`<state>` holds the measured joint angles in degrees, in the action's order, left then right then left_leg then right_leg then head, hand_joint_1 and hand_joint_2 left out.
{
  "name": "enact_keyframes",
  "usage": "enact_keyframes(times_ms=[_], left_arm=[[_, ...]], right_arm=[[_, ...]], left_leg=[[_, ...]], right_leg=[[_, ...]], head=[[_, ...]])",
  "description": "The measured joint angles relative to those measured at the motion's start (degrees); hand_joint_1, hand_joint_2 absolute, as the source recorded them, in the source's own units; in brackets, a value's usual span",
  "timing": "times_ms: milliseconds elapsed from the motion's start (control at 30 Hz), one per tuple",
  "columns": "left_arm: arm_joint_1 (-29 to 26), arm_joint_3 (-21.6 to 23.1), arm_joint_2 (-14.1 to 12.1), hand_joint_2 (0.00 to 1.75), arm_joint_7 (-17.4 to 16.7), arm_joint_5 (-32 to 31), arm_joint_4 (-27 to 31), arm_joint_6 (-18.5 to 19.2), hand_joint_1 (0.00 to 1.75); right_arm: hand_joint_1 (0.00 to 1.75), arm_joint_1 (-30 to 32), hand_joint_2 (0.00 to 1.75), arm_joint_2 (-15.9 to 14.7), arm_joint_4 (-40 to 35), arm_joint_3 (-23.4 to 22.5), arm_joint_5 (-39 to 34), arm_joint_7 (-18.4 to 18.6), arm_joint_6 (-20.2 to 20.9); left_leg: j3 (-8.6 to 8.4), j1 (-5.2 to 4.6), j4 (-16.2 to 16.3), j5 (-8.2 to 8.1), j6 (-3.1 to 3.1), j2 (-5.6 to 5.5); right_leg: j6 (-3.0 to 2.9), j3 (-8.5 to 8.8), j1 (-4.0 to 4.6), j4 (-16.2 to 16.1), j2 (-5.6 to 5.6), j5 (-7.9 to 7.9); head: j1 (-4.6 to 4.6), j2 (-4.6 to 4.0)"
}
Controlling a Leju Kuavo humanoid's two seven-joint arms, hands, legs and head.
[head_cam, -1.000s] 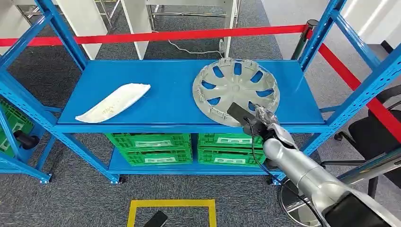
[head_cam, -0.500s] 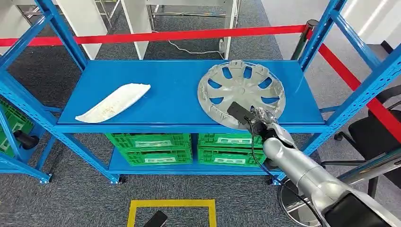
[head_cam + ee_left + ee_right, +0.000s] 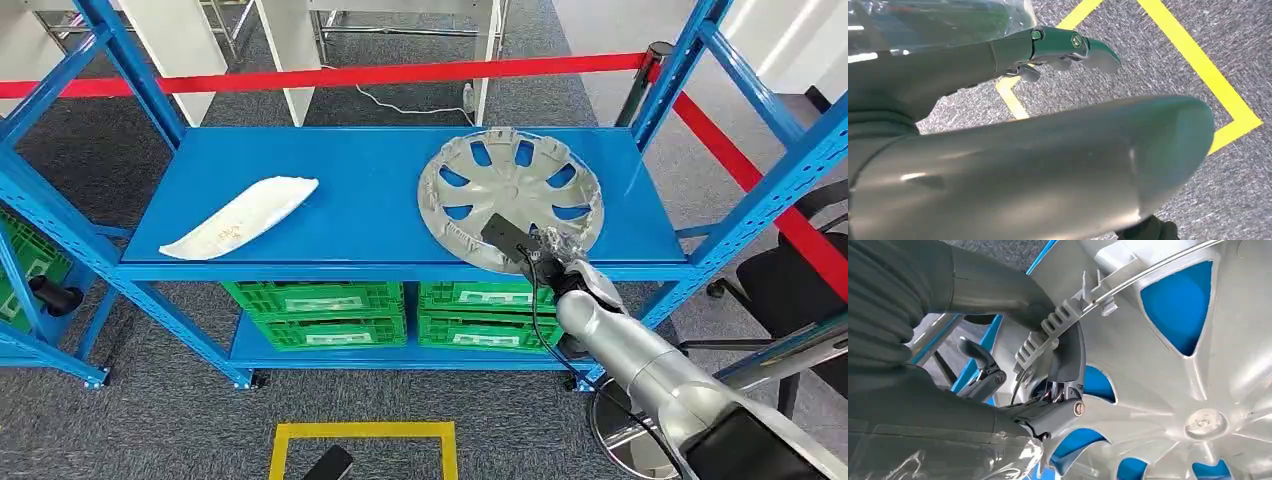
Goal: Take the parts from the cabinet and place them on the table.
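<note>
Shifted slightly since a second ago: round silver plastic wheel cover (image 3: 511, 196), nudged a little toward the right side of the blue metal shelf (image 3: 340, 200) and scarcely moved over the last half second.

Head view: wheel cover lying on the upper shelf board, near rim raised and overhanging the front edge where the right hand (image 3: 549, 249) meets it. White elongated plastic part (image 3: 240, 216) resting untouched on the left half of the same board. Green plastic crates (image 3: 385, 313) stacked on the lower shelf. Red barrier tape (image 3: 400, 72) stretched behind the rack. Yellow floor marking (image 3: 364, 446) below.

Left wrist view: left hand (image 3: 1058, 47) hanging over grey carpet beside the yellow marking, fingers (image 3: 1098, 52) loosely extended and apart, holding nothing.

Right wrist view: right hand thumb and dark fingers (image 3: 1068, 357) clamped on the toothed rim of the wheel cover, thumb on one face, fingers on the other; grip apparently secure.

Progress, as a judgement: early stage. First part gripped but not yet lifted clear of the shelf; carrying to the counter and release outstanding; second part not yet begun.
</note>
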<state>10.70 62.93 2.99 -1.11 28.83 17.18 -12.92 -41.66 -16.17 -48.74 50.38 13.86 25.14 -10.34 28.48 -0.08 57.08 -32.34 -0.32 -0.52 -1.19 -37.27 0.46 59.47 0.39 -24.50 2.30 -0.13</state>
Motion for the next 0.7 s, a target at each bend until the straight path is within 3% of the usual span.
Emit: enact_keyframes(times_ms=[333, 700], left_arm=[[-0.15, -0.09, 0.0, 0.0, 0.37, 0.37, 0.0, -0.17, 0.0], [-0.62, -0.46, -0.04, 0.0, 1.53, 1.05, -0.02, -0.24, 0.0]], right_arm=[[1.75, -0.06, 1.75, 0.11, 0.02, 0.44, -0.83, -0.77, -2.6], [1.75, 0.01, 1.75, -0.13, -5.23, -0.53, 0.79, -3.52, -11.35]], left_leg=[[-0.02, 0.0, 0.0, 0.0, 0.0, -0.01], [-0.02, 0.0, 0.0, 0.0, 0.0, -0.01]], right_leg=[[0.0, 0.0, 0.0, 0.0, -0.02, 0.0], [0.0, -0.03, 0.0, -0.01, -0.01, 0.0]], head=[[0.0, 0.0], [0.02, 0.0]])
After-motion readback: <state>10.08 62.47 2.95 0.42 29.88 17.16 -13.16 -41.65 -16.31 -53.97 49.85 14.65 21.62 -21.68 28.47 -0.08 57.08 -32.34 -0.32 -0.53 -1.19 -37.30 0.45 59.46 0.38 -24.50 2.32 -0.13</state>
